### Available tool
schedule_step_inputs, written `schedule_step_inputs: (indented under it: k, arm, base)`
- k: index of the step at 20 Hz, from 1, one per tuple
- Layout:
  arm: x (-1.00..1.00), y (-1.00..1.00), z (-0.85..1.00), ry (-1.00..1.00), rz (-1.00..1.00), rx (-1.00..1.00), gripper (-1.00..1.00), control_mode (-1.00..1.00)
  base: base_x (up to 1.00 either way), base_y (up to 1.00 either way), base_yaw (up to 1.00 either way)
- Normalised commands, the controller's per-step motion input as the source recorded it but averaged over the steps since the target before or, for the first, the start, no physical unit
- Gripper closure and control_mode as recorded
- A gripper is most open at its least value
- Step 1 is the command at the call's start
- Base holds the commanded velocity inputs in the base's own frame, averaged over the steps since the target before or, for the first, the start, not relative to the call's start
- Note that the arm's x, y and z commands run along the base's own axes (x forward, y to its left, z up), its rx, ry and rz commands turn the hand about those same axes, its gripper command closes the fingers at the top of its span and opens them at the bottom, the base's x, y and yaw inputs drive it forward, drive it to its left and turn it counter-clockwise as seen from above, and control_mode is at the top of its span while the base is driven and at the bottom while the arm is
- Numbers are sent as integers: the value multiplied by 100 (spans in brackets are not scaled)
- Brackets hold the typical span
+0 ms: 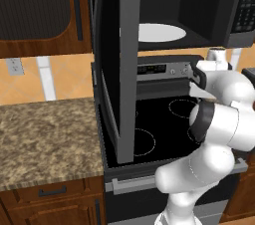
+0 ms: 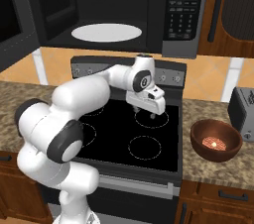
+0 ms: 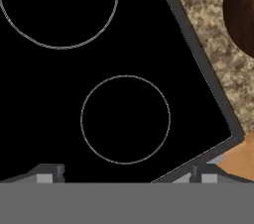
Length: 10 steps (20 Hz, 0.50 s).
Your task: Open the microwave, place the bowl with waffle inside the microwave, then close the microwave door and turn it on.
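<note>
Right of the stove (image 2: 124, 129), the bowl (image 2: 216, 140) holds a waffle (right base view).

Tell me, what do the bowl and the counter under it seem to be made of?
The bowl looks like wood: reddish-brown, smooth, slightly glossy, though glazed ceramic is possible. The counter looks like polished granite, judging by its speckled brown and tan pattern.

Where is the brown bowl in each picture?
Left base view: I can't find it.
Right base view: the bowl sits lower right, on the counter beside the stove.
Hand view: its dark rim peeks in at the top right edge.
Shared landmark: the black stove's burner rings.
</note>
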Motion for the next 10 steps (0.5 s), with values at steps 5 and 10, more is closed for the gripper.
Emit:
schedule_step_inputs:
  k: [5,10]
  arm:
    - [0,-41,0,0,6,-13,-100,-100]
    - [6,-68,0,0,6,-10,-100,-100]
  base:
    - [0,0,0]
    - [0,0,0]
